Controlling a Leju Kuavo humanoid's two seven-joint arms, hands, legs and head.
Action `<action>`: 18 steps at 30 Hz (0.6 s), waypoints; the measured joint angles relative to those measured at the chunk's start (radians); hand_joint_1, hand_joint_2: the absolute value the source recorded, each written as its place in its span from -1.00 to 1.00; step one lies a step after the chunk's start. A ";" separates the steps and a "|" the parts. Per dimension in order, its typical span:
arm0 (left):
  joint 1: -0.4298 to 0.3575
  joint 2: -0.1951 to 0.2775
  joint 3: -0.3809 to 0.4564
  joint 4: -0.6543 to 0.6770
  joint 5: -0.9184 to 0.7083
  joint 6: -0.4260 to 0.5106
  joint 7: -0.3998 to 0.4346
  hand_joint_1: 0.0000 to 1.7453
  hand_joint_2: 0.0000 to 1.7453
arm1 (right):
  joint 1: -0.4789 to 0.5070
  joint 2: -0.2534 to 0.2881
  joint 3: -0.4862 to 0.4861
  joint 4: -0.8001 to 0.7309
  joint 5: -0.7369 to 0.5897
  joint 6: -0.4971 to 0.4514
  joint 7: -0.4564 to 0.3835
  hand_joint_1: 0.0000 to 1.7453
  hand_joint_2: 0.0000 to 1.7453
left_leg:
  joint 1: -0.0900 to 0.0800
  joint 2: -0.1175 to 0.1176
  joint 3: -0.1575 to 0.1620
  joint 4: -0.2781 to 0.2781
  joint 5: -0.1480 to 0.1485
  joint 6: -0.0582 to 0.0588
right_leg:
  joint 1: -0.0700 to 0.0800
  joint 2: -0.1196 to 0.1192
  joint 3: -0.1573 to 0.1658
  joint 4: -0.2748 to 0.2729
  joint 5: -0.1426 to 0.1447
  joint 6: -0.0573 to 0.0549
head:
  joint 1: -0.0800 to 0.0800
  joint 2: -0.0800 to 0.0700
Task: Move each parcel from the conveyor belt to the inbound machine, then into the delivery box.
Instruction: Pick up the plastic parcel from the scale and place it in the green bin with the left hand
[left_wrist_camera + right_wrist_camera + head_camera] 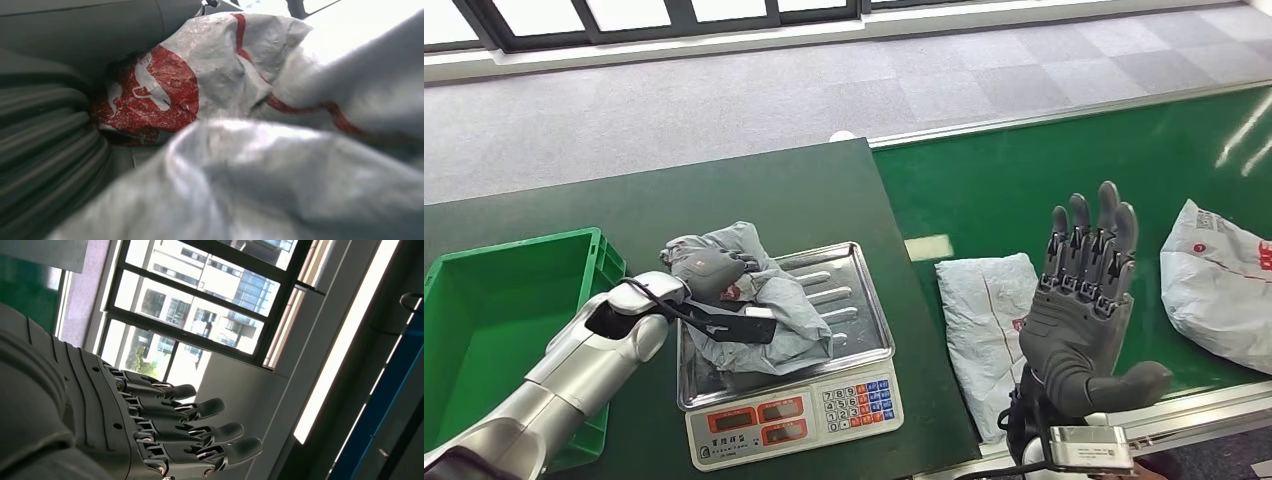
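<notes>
Crinkled grey plastic parcel (754,300), shiny metal scale tray (859,300), perhaps matt green belt (1024,180)

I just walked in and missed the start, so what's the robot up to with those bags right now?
The robot is sorting parcels. Its left hand rests on a crumpled grey parcel lying on the tray of the weighing scale, apparently gripping it. The green delivery box sits beside the scale, and nothing shows in the part of it that is visible. Its right hand is raised, fingers spread, holding nothing. Two more parcels wait on the green conveyor belt: a grey one and a white one.
</notes>
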 joint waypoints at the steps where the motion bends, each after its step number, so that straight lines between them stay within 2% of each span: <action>1: 0.013 0.010 0.000 -0.025 -0.008 0.011 0.016 1.00 1.00 | -0.001 0.001 0.000 0.000 0.000 0.000 0.002 -1.00 -1.00 | 0.000 0.000 0.000 0.000 0.002 -0.003 | 0.000 0.000 0.000 0.000 0.000 0.000 | 0.000 0.000; 3: 0.036 0.028 0.000 -0.074 -0.026 0.025 0.041 1.00 1.00 | -0.002 0.003 0.000 -0.003 -0.001 0.000 0.006 -1.00 -1.00 | 0.000 -0.001 0.000 0.000 0.005 -0.007 | 0.000 0.001 0.000 0.000 0.001 0.000 | 0.000 0.000; 10: 0.083 0.073 0.005 -0.183 -0.061 0.031 0.071 1.00 1.00 | 0.000 0.005 0.000 -0.014 -0.007 -0.002 0.009 -1.00 -1.00 | 0.000 -0.001 0.000 0.000 0.005 -0.007 | 0.001 0.002 -0.002 0.000 0.000 0.000 | 0.000 0.000; 14: 0.099 0.086 0.009 -0.212 -0.078 0.046 0.076 1.00 1.00 | 0.000 0.005 0.000 -0.014 -0.016 -0.002 0.009 -1.00 1.00 | 0.000 -0.001 -0.001 0.000 0.003 -0.005 | 0.001 0.002 -0.002 0.000 -0.001 0.002 | 0.000 0.000; 18: 0.133 0.101 0.041 -0.268 -0.139 0.100 0.106 1.00 1.00 | 0.009 0.005 -0.005 -0.018 -0.031 -0.010 0.004 -1.00 1.00 | 0.000 0.000 -0.001 0.000 0.003 -0.005 | 0.001 0.002 -0.003 0.000 -0.002 0.002 | 0.000 0.000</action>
